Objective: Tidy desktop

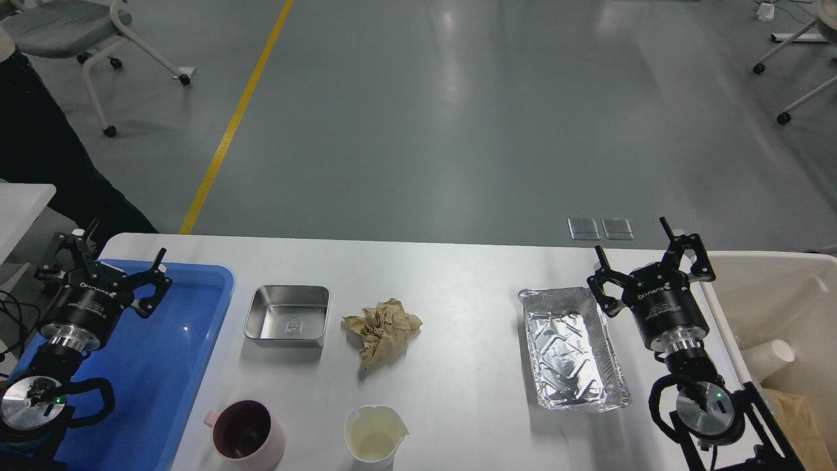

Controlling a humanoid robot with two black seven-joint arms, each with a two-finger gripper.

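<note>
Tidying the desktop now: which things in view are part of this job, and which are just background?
Part of the job:
desktop
crumpled brown paper
foil tray
steel tray
pink mug
white cup
blue tray
beige bin

Background:
chairs
yellow floor line

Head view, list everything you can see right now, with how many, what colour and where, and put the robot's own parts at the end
desktop: one, white, fills the lower half
blue tray: one, blue, left end of the desktop
metal tin: one, silver, right of the tray
crumpled paper: one, brown, centre
foil tray: one, silver, right side
mug: one, pink, near edge, left of centre
paper cup: one, cream, near edge, centre
bin: one, beige, beyond the right end
chairs: at least two, grey and white, far floor corners
floor line: one, yellow, far left
left gripper: one, black, open above the tray
right gripper: one, black, open beside the foil tray
</note>
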